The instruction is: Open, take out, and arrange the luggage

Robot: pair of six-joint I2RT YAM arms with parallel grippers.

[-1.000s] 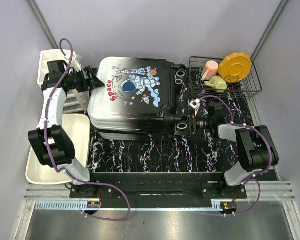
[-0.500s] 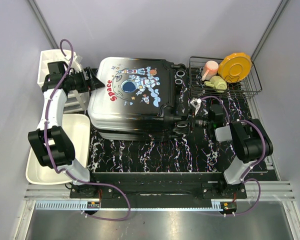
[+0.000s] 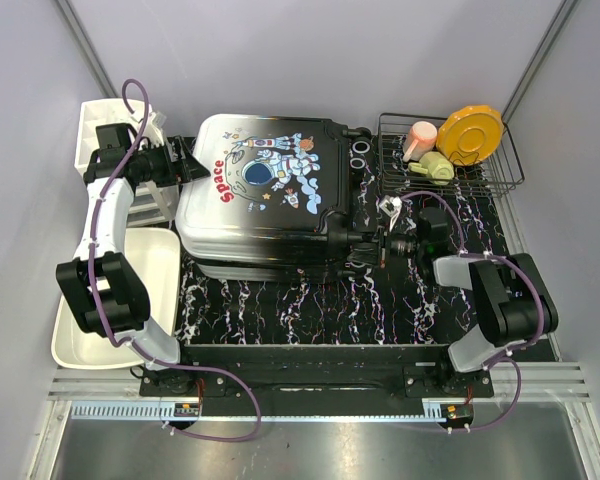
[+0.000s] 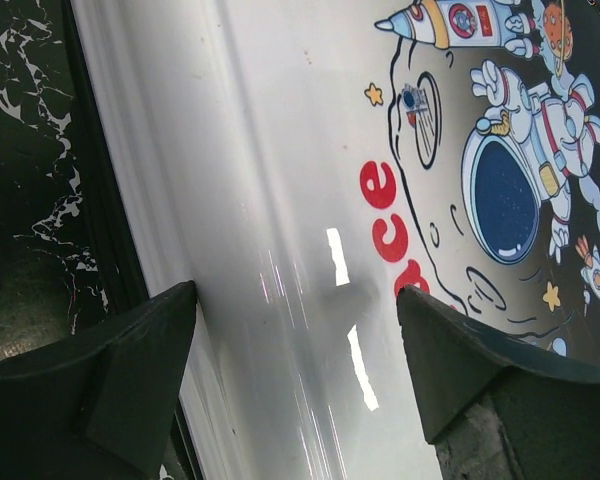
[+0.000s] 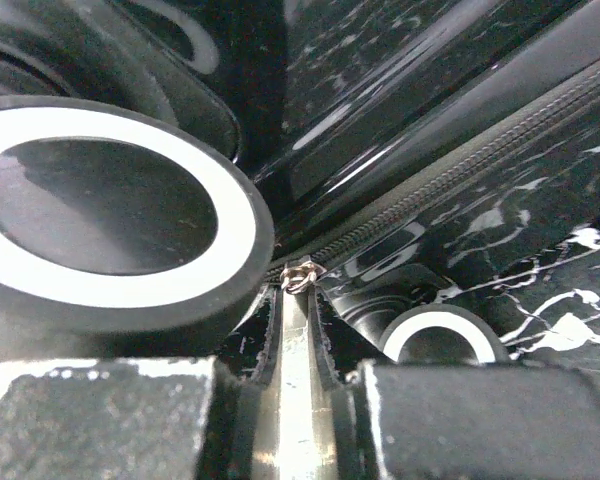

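Observation:
The luggage [image 3: 270,190] lies flat and closed on the black marbled mat, astronaut print and red "Space" facing up, wheels to the right. My left gripper [image 3: 188,165] is open at its white left end, with the fingers [image 4: 130,370] straddling the shell [image 4: 280,200]. My right gripper [image 3: 372,245] is at the lower right corner between the wheels. In the right wrist view it [image 5: 298,310] is shut on the metal zipper pull [image 5: 298,350], whose ring [image 5: 298,274] hangs on the zipper line beside a white-rimmed wheel [image 5: 110,210].
A wire rack [image 3: 510,165] at the back right holds a yellow plate [image 3: 470,133], a pink cup [image 3: 420,138] and a green item [image 3: 436,166]. A white tub [image 3: 160,262] lies front left, and a white drawer unit [image 3: 92,125] stands behind the left arm.
My right gripper shut on the zipper pull at the luggage's wheel corner. The left arm has not moved.

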